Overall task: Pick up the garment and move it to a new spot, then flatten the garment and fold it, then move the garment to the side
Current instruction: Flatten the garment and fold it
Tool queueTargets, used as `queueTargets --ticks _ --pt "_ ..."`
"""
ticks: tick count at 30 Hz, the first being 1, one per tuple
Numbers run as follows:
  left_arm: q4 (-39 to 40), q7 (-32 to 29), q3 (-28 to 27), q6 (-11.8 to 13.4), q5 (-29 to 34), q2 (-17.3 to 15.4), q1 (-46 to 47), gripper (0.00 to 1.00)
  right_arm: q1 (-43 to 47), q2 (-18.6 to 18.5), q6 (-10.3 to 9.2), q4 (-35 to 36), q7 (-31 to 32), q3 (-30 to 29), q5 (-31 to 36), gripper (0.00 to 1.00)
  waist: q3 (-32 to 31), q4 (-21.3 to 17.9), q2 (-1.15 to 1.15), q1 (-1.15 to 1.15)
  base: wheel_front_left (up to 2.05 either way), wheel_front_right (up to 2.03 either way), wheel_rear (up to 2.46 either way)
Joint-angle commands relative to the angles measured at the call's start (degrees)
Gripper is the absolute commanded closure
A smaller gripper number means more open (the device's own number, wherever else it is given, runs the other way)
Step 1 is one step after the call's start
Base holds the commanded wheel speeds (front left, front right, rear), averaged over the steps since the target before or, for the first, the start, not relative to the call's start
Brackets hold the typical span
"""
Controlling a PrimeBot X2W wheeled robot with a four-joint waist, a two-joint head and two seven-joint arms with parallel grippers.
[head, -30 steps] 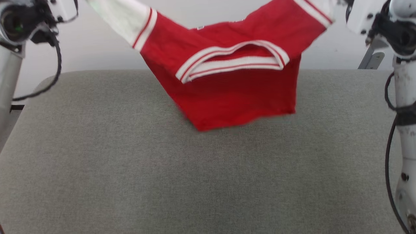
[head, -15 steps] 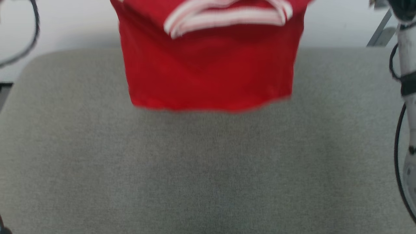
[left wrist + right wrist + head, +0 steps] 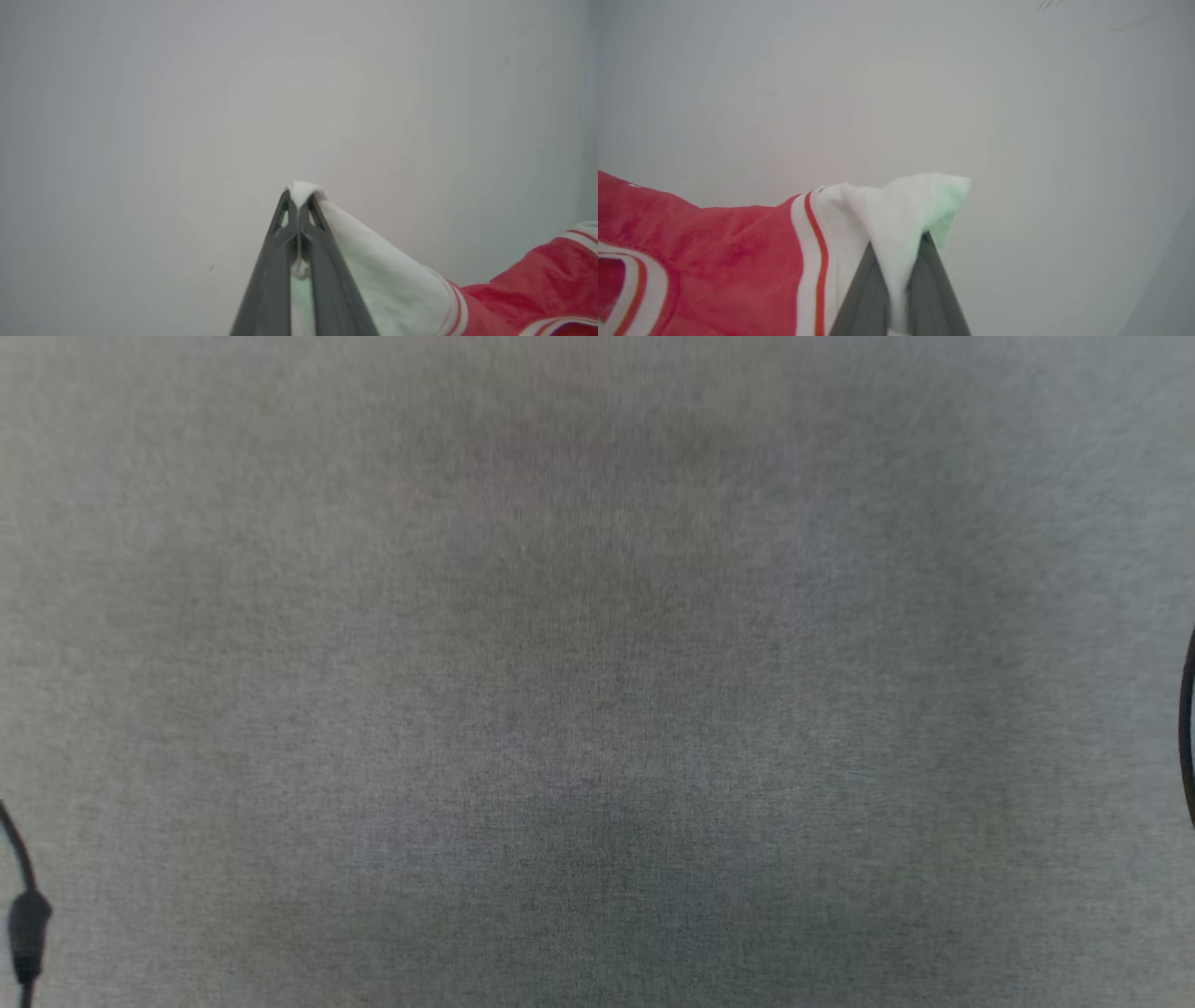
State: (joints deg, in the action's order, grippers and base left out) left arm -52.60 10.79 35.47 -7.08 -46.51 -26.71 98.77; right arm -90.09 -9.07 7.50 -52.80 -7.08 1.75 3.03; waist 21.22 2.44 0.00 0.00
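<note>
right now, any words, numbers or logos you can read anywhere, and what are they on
No text can be read in any view.
Red jersey: the curved white-and-red band at the lower left edge of the right wrist view is neckline trim, cut off by the frame, not a marking to read.
Grey cloth surface: no print or label.

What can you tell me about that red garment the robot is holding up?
The garment is thin, soft-looking cloth: a bright red body, white sleeves and red-and-white striped trim where they join. It hangs between two grips before a pale wall: the left arm's fingers pinch one white sleeve tip, the right arm's fingers the other. A curved striped band shows on the red part.
</note>
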Motion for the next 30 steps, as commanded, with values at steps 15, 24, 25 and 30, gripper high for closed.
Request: queueTargets --ticks 15,24,25,30 --pt "-5.81 -2.9 9.88 -0.37 -7.32 -0.2 -16.42 1.0 5.97 3.09 -0.02 -18.18 3.37 -5.41 6.15 1.0 1.92 2.37 0.0 0.0 0.0 0.0 0.0" --pt "-3.71 -23.58 16.04 -0.38 -16.27 -2.01 -27.6 1.0 14.55 4.47 -0.02 -20.9 14.34 -2.27 -2.04 1.0 -2.71 2.79 0.0 0.0 0.0 0.0 0.0" --pt "-3.22 -25.41 16.31 -0.38 -17.08 -2.26 -28.91 1.0 15.45 4.54 -0.02 -20.92 15.38 -1.86 -3.18 1.0 -3.24 2.72 0.0 0.0 0.0 0.0 0.0" --pt "0.25 -31.46 17.77 -0.39 -19.69 -5.03 -33.83 1.0 20.22 4.61 -0.02 -20.92 20.13 1.71 -8.7 1.0 -5.76 2.51 0.0 0.0 0.0 0.0 0.0"
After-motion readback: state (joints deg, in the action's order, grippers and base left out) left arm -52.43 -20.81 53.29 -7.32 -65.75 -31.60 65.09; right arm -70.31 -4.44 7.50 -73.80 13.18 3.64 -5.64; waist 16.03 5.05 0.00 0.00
